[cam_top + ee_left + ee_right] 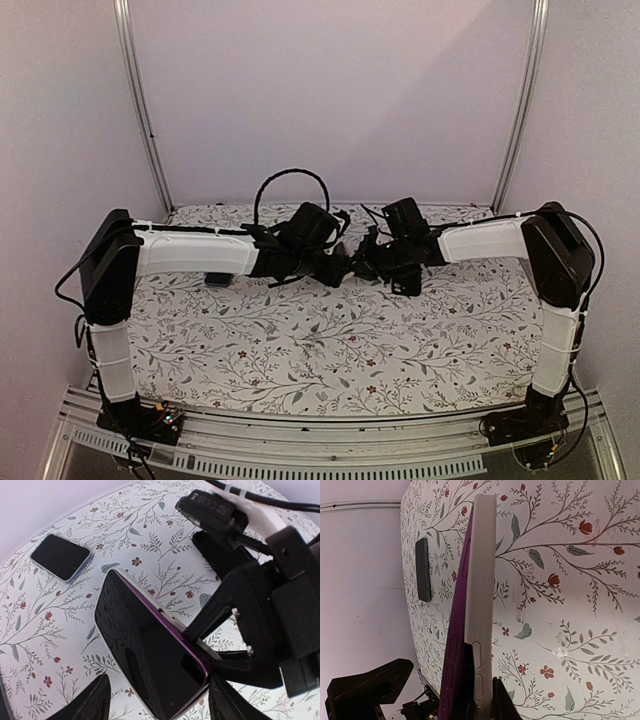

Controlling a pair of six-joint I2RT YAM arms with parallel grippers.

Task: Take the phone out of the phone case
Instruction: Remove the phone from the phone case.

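A purple-edged phone (145, 650) with a dark screen is held up off the table, tilted out of its pale grey phone case (482, 580). In the right wrist view the phone (456, 630) leans away from the case on the left. My right gripper (482, 685) is shut on the case's side wall, with one finger between phone and case and the other outside. My left gripper (157, 702) is open and straddles the phone's near end, its left finger (87, 700) well apart from it. In the top view both grippers, left (335, 268) and right (372, 265), meet mid-table.
A second phone (61, 556) with a dark screen lies flat on the flowered tablecloth (150, 540) to the far left, also showing under the left arm (218, 279). White walls and metal posts (140, 110) enclose the table.
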